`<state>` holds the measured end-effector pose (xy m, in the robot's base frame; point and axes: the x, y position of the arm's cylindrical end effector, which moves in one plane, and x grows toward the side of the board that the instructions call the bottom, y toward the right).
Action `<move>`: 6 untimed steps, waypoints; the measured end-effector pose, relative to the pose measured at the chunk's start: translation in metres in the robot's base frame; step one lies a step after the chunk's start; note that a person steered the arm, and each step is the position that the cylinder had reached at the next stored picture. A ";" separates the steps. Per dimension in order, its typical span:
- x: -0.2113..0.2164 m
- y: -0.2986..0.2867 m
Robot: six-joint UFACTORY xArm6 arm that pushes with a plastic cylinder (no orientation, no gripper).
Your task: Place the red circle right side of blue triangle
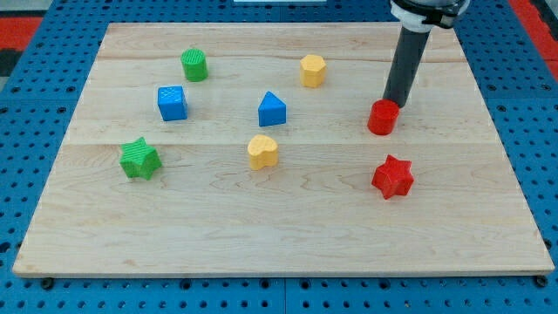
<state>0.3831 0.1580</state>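
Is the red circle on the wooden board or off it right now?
On it. The red circle sits on the wooden board, well inside its right edge, with my tip at its upper right side.

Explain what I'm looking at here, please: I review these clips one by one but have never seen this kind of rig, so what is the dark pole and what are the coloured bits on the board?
There is a single camera view, looking down at an angle on a wooden board that lies on a blue pegboard. The dark pole is the robot arm's end effector: a plain rod that cannot grip, it only pushes. My tip sits right behind the red circle, on its top-right side in the view, apparently touching it. Nothing is held.

Eight small blocks lie on the board. The blue triangle is near the middle, left of the red circle with a gap between them. A red star lies below the circle. Also there: a blue cube, a green cylinder, a green star, a yellow hexagon and a yellow heart.
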 end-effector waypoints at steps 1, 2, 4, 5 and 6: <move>0.001 0.020; 0.019 0.063; 0.045 -0.057; 0.045 -0.096; 0.044 -0.146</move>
